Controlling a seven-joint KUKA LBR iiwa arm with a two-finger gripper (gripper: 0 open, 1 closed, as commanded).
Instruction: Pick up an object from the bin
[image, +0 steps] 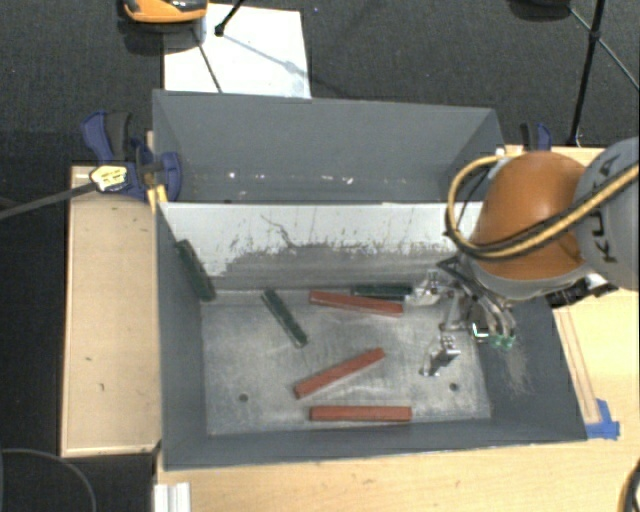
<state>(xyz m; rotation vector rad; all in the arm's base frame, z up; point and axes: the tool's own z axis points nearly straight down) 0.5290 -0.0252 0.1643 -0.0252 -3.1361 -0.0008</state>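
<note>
— Have we picked anything up yet?
— Not yet. We see nothing in our gripper (438, 360). It sits low at the right side of the bin (180, 380). We cannot tell if it is spread apart or pinched together.
— What lies closest?
— The dark green stick beside the upper red one, just to its left, not touching. The flat red stick (360, 412) lies by the near wall.

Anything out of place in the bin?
One dark green stick sits up on the left wall of the bin by the far corner, seemingly leaning, while the other sticks lie flat on the floor. Nothing looks broken.
</note>
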